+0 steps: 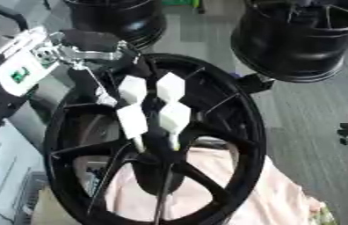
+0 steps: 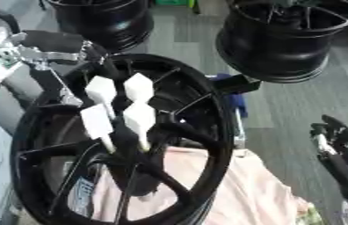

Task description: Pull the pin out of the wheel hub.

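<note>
A large black spoked wheel hub stands tilted in the middle, over a pink cloth. My left hand reaches in from the upper left and lies over the spokes. Its fingers, black and metal, reach right and down, and their tips end beside the white pin heads, short of the hub's centre. I can make out four pins there; the fingers leave that spot open. My right hand hangs idle at the right edge, away from the wheel, fingers relaxed.
Two more black wheel rims stand behind, one at the top middle and one at the top right. The pink cloth spreads under the hub. Grey floor lies to the right.
</note>
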Robot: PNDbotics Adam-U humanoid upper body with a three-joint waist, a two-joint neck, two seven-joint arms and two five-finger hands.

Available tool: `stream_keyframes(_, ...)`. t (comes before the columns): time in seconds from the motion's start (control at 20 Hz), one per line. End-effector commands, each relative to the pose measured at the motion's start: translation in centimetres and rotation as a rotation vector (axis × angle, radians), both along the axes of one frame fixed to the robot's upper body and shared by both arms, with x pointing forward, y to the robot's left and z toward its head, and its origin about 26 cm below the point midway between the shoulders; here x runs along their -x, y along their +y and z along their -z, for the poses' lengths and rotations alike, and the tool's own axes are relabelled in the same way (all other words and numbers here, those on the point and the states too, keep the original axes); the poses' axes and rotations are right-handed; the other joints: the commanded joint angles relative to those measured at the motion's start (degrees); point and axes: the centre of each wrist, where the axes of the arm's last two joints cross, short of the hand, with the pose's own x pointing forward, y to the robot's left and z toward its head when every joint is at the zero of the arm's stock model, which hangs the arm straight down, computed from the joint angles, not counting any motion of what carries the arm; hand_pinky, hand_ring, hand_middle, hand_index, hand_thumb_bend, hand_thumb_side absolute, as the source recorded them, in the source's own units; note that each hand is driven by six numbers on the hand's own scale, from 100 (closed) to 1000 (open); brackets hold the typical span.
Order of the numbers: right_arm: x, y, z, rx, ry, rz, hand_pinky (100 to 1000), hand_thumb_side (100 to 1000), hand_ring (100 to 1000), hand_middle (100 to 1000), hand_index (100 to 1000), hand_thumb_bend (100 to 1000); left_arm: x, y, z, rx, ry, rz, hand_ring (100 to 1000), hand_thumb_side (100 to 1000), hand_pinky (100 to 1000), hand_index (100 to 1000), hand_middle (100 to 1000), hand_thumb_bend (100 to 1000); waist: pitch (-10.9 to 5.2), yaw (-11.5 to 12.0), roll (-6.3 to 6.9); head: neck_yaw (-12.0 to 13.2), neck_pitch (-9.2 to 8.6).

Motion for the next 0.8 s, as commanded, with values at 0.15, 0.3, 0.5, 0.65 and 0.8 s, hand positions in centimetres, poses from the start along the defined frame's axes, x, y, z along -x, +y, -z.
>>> stream_keyframes(0.15,-0.2,-0.5,-0.7,0.025,-0.013,-0.003,807,493,800,735,894,100,-0.1,-0.2,-0.8,-0.306,0.02,0.305,586,358,743,724,558,307,-0.76,-0.11,-0.02,0.08,0.28)
stream_keyframes(0.3,-0.1,-0.5,-0.7,0.025,-0.013,-0.002,807,494,800,735,894,100,-0.1,-0.1,-0.9,-0.298,0.021,0.304,510,222,700,650,474,207,-0.75,-0.12,0.01,0.07,0.28)
stream_keyframes(0.5,-0.2,-0.5,-0.7,0.024,-0.013,-0.002,807,494,800,735,894,100,0.1,0.0,-1.6,-0.267,0.013,0.305,441,155,654,571,394,103,-0.74,-0.04,0.06,0.05,0.28)
stream_keyframes(0.65,-0.2,-0.5,-0.7,0.024,-0.014,-0.001,807,494,800,734,894,100,0.6,0.4,-2.7,-0.23,0.0,0.297,425,163,645,553,375,100,-0.75,0.01,0.09,-0.01,0.28)
stream_keyframes(0.8,-0.1,-0.5,-0.7,0.025,-0.012,0.001,807,497,800,734,894,100,1.1,0.9,-3.9,-0.189,-0.009,0.284,418,164,644,547,367,100,-0.8,0.06,0.14,-0.06,0.28)
